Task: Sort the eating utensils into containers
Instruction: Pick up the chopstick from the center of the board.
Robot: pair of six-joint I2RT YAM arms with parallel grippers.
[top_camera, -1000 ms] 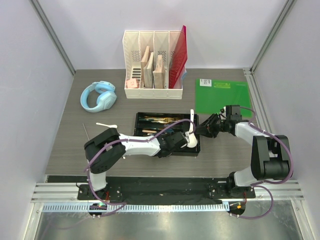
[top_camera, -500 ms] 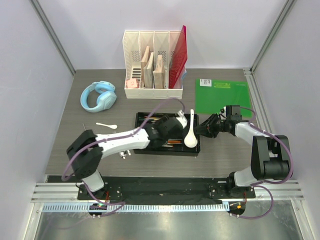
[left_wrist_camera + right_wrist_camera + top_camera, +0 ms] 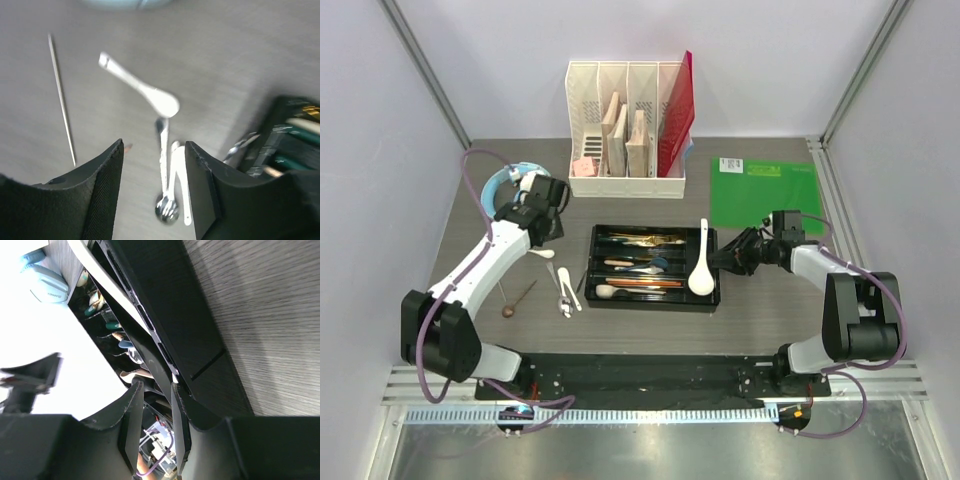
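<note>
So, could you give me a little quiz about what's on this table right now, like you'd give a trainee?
1. True or false: the large white soup spoon lies inside the black tray.
2. What does the right end effector grip? A) the tray's right edge B) a fork C) nothing
3. Which end effector stands open with nothing between its fingers?
Key: 1 true. 2 A. 3 the left end effector.
</note>
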